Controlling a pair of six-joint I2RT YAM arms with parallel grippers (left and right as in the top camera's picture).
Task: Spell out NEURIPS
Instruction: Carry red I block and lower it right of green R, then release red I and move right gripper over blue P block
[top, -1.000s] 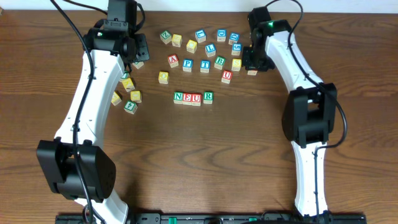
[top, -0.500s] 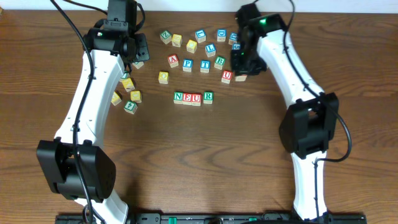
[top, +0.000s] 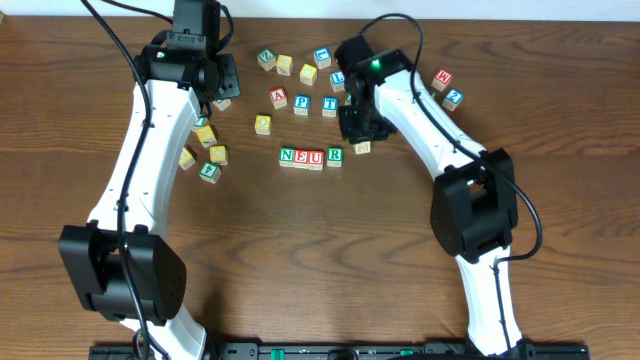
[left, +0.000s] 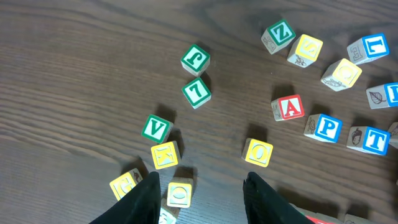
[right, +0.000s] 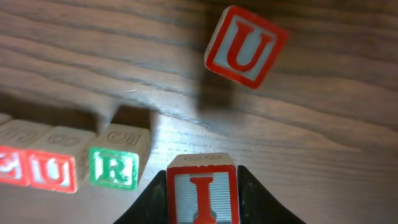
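NEUR cubes (top: 308, 156) in a row, red I cube (right: 202, 198) held just beside, blue P cube (top: 302, 103) apart

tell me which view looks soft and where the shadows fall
Right wrist view: the red I wooden cube in the right gripper is fairly crisp, the row of wooden letter cubes softens toward the left edge, and the loose red U wooden cube throws a soft shadow down-left; left wrist view: sharp, short soft shadows; overhead view: even light, no glare, tiny letters.
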